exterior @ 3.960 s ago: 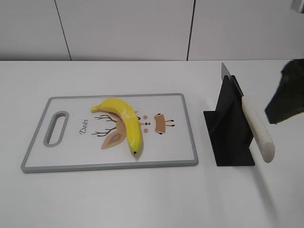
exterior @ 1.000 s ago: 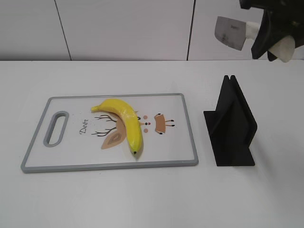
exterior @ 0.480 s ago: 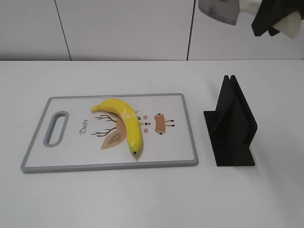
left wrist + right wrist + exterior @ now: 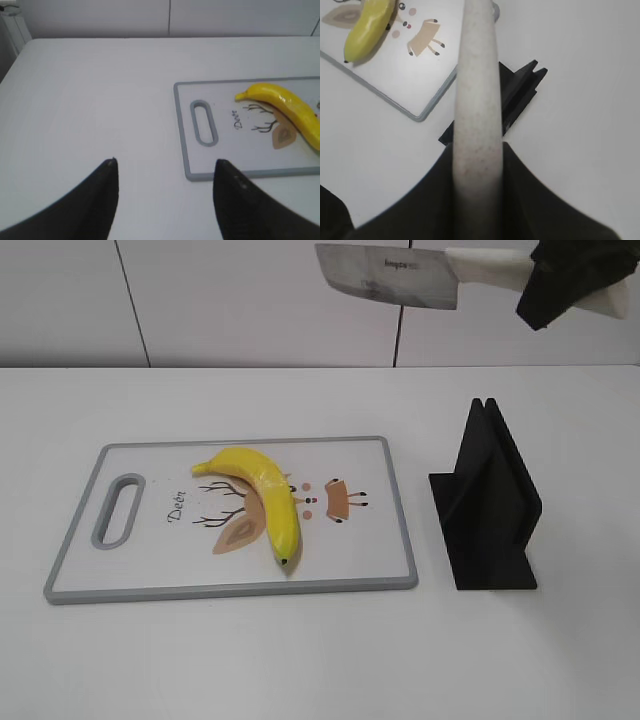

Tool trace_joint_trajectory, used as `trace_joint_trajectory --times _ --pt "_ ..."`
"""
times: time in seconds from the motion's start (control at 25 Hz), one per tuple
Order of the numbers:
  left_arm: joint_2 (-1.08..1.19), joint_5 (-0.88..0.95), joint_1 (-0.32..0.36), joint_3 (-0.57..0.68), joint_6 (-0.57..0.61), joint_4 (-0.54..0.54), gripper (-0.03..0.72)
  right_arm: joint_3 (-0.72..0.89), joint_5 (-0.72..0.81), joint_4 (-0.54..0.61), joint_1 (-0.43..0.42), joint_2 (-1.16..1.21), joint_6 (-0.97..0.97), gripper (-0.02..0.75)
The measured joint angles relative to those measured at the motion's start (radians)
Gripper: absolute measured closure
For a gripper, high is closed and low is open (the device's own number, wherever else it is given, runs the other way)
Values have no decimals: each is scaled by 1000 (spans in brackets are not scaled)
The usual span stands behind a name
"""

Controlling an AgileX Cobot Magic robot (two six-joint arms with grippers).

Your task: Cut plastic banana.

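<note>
While the right claw (image 4: 570, 280) is raised high at the far right of the scene, the plastic banana (image 4: 262, 495) lies well apart from it, down on the cutting board (image 4: 75, 550) toward the left-centre of the tabletop (image 4: 300, 660). That claw is clamped on the pale handle of a knife (image 4: 400, 275); the right wrist view shows the off-white, faintly speckled handle running straight between the dark fingers (image 4: 530, 200). Its broad rectangular steel blade extends leftward in the air, above the far edge of the scene, with small dark lettering near the spine.

Banana: smooth, glossy yellow, curved, stem end toward the far left, dark tip pointing near. It rests across a printed deer motif with brown and black markings. Board: flat, white, rounded rectangle with a grey rim and an oblong grey-edged handle slot at its left end.

To the right of the board, apart from it, stands a black knife stand (image 4: 490, 510), matte, made of upright angled plates with a slot along the top ridge, on a flat base. Nothing is in the slot.

Left claw (image 4: 165, 200): held high over bare tabletop to the left of the board, jaws spread wide, holding nothing and touching nothing. The banana lies to its far right in the left wrist view.

Tabletop: plain white, smooth. Wall behind: pale panels with dark vertical seams.
</note>
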Motion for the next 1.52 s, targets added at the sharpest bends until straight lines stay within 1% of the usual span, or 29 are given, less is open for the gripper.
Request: trace_joint_trajectory --times 0.16,0.32,0.56,0.64,0.68,0.76,0.84,0.96,1.12,1.24,1.4,1.52 --pt "177 -119 0 -44 122 -51 127 -39 -5 0 0 65 -178 568" --pt "384 -187 0 -118 285 -132 127 -95 -5 5 0 141 -282 568" --pt "698 -182 0 -310 497 -213 127 -166 -22 90 0 245 -492 568" --pt "783 -155 0 -383 586 -244 127 -177 -25 102 0 267 -576 568" --pt "828 -134 -1 -421 651 -266 127 -179 -29 113 0 279 -627 568" --pt "909 -88 -16 -496 801 -313 127 -179 -31 140 0 294 -711 568" --pt "990 -47 -42 -554 924 -368 127 -179 -35 169 0 309 -776 568" --pt "1092 -4 -107 -620 1050 -407 127 -182 -39 218 0 333 -830 568" --pt "1209 10 -194 -669 1149 -396 127 -182 -49 266 0 366 -860 568" --pt "1283 -3 -242 -697 1186 -378 128 -182 -54 277 0 377 -882 568" --pt "1372 -25 -271 -742 1208 -359 136 -183 -56 316 0 385 -912 568" --pt "1428 -22 -277 -779 1208 -355 177 -183 -59 349 0 385 -946 568"
